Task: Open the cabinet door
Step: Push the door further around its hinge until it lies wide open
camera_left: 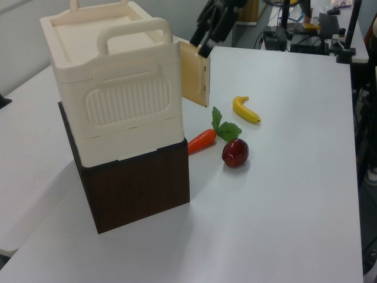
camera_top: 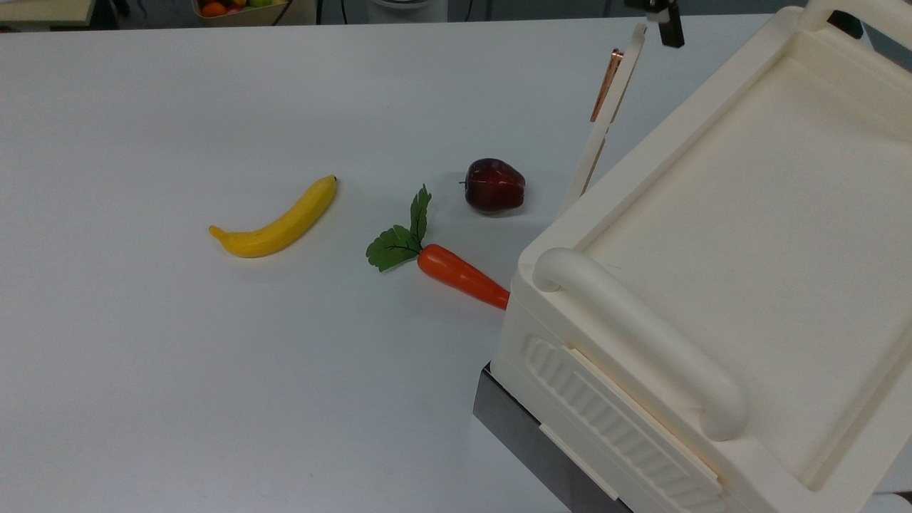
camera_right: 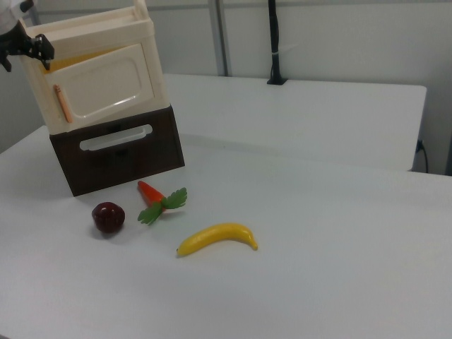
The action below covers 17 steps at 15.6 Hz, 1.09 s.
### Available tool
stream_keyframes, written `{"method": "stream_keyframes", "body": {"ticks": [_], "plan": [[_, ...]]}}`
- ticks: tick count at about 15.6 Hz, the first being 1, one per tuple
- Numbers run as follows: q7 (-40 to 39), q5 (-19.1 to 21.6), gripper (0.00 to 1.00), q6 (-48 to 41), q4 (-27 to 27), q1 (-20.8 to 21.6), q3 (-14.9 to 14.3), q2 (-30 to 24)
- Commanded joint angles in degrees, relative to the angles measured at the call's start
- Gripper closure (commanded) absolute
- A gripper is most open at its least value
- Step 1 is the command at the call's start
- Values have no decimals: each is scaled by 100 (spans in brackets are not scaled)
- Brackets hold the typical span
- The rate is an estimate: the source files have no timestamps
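Top view: we're seeing the cabinet door (camera_top: 604,117) standing partly open off the cabinet (camera_top: 719,242) at the table's (camera_top: 142,370) far right edge, gripper (camera_top: 664,21) w/ tip just beside the door's top free edge.

Left view: gripper (camera_left: 206,40) hanging right by the door's (camera_left: 194,75) upper edge; finger gap we can't tell.

Right view: door (camera_right: 106,88) ajar. Step looks like mid-swing; next move probably pushing it wider.

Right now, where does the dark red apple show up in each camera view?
Top view: the dark red apple lies at centre, above the orange carrot.
Left view: the apple is right of centre, below the carrot.
Right view: the apple sits low on the left, left of the carrot.
Shared landmark: the carrot's green leaves, beside the apple.
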Motion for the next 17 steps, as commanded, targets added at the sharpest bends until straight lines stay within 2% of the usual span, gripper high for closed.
{"method": "stream_keyframes", "body": {"ticks": [1, 7, 13, 17], "plan": [[144, -108, 1, 41, -223, -20, -88, -77], [1013, -740, 1, -530, -249, -318, -123, -165], [1128, -759, 0, -1013, -214, -986, -141, -270], [1128, -864, 0, -1032, -232, -1443, -158, -270]]}}
